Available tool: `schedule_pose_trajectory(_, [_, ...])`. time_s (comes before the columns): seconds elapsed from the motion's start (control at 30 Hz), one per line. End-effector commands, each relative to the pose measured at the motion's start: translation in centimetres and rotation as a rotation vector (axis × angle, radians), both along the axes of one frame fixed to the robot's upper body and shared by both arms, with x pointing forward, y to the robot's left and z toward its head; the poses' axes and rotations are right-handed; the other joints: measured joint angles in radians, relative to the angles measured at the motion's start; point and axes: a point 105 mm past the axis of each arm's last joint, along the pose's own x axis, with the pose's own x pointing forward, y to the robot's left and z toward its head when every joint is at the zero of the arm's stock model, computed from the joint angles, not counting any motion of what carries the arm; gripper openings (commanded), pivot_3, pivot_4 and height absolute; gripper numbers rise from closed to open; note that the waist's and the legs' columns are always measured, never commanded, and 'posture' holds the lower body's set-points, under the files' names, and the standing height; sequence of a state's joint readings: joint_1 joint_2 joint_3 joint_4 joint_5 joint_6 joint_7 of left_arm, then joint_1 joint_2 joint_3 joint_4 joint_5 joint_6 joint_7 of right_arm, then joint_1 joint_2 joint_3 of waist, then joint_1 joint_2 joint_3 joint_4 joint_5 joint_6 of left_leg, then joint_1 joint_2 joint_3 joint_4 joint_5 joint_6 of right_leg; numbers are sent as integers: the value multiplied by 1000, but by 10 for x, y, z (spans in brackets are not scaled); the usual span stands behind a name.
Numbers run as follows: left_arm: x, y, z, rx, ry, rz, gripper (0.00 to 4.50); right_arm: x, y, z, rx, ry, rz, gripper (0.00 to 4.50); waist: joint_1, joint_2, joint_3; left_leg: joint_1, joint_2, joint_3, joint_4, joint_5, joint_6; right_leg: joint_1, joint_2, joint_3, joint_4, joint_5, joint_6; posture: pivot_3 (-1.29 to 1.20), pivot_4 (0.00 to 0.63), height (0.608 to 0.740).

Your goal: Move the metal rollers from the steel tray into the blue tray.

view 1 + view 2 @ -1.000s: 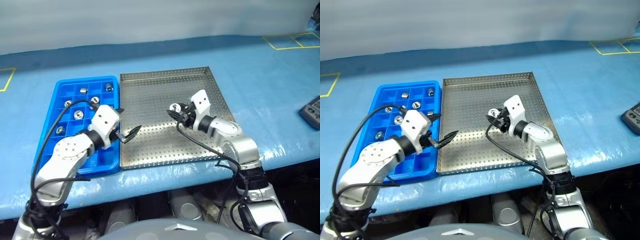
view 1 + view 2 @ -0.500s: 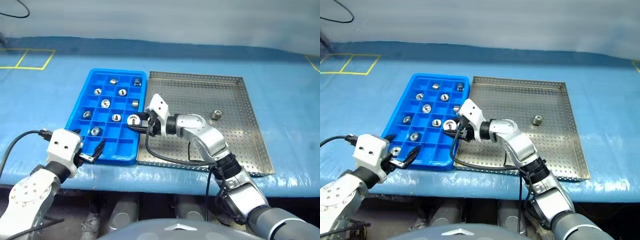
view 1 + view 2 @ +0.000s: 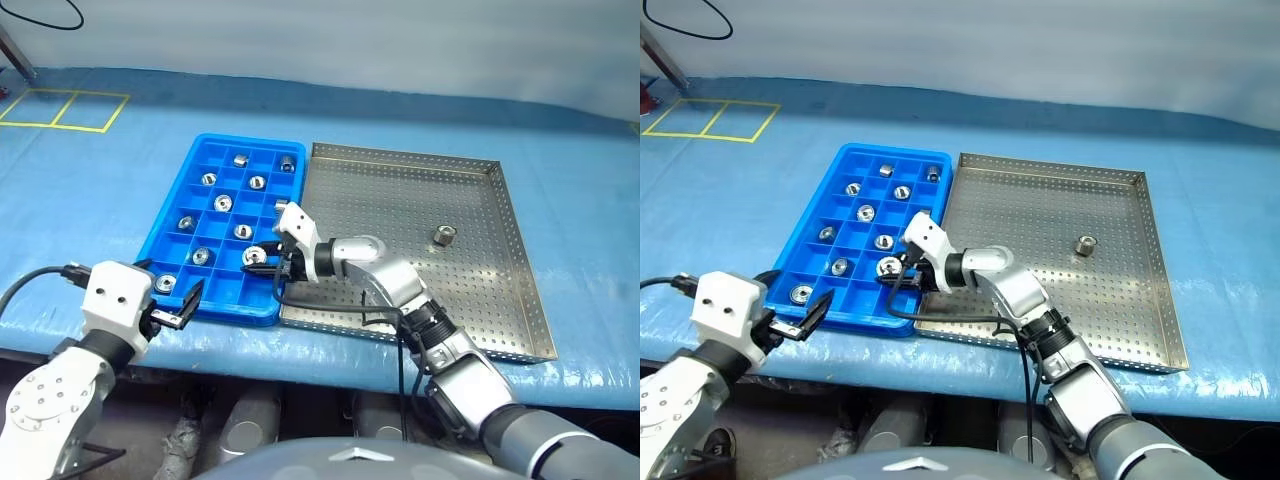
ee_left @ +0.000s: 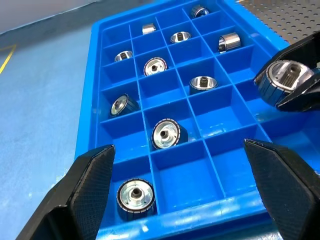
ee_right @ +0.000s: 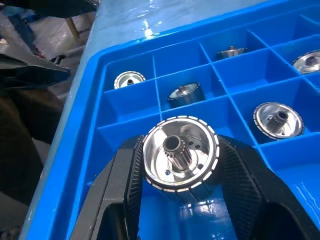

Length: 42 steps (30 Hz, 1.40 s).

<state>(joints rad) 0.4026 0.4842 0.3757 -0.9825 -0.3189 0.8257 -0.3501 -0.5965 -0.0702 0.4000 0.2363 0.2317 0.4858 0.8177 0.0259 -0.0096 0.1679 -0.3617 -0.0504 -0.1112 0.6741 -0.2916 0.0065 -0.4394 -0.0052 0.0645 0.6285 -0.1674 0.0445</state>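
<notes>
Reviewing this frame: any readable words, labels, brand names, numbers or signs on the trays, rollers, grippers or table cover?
None: no readable text shows.
blue tray: plain moulded plastic, no label.
steel tray: perforated floor, no stamp visible.
metal rollers: bare metal, no markings legible.
table cover: yellow taped squares, marks but no writing.

Light is bright and even, apparently from overhead, and shadows are soft and short. The blue table cover point(image 3: 90, 190) carries pale wrinkled glare, strongest toward the right of the frame. The steel tray point(image 3: 480, 250) reflects a dull, even sheen. In the right wrist view the held roller point(image 5: 180, 150) is sharp with bright specular rims, while the upper left corner is dark and blurred.
</notes>
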Motion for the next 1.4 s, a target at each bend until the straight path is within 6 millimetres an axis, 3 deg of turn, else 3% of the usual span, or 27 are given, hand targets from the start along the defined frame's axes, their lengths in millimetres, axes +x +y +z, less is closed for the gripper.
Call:
schedule_pose_trajectory(0.03, [1,-6,7,14,-26,-29,4500,8,0,17,41,-58,-20,1862,0,0,0,0,0,0,0,0,0,0,0,0,0,1,-1,183,150,740])
schedule_pose_trajectory(0.33, [5,-11,6,4,-24,-51,4500,7,-3,13,14,-65,-5,1862,-4,0,0,0,0,0,-2,0,-1,0,0,0,-1,2,-5,164,150,740])
schedule_pose_trajectory(0.6, [7,-13,6,2,-28,-65,4500,6,-5,21,55,-114,-6,4446,-6,0,0,1,0,0,-3,1,-1,0,-1,0,-1,-1,0,152,150,740])
schedule_pose_trajectory(0.77, [13,-24,7,-28,-42,-120,4500,15,-20,49,164,-166,-123,4446,-8,0,0,1,0,0,-4,1,-1,-1,-2,0,-1,0,-1,111,150,740])
schedule_pose_trajectory(0.87, [23,-40,8,-64,-60,-185,4500,34,-52,68,218,-212,-320,4446,-9,0,0,0,0,0,-5,1,-2,-1,-2,0,-1,0,-1,67,150,740])
schedule_pose_trajectory(0.93, [32,-54,9,-83,-72,-251,4500,49,-85,71,192,-243,-488,4446,-9,0,0,0,-1,0,-5,2,-3,-1,-2,-1,-1,0,-1,38,150,740])
schedule_pose_trajectory(1.13, [66,-93,19,-108,-119,-435,4500,60,-174,53,-6,-276,-819,4446,-33,0,0,0,-4,3,-6,4,-3,0,-3,-1,-2,2,-5,-108,150,740])
schedule_pose_trajectory(1.27, [85,-115,23,-112,-146,-529,4500,55,-207,45,-49,-255,-936,4446,-88,0,0,-1,-3,9,-8,4,-2,-3,-5,5,-2,3,-4,-199,150,740])
schedule_pose_trajectory(1.4, [96,-134,27,-121,-164,-606,4500,51,-221,38,-27,-217,-1002,4446,-144,0,0,-1,0,12,-8,1,3,-4,-4,7,-3,3,-4,-269,150,740])
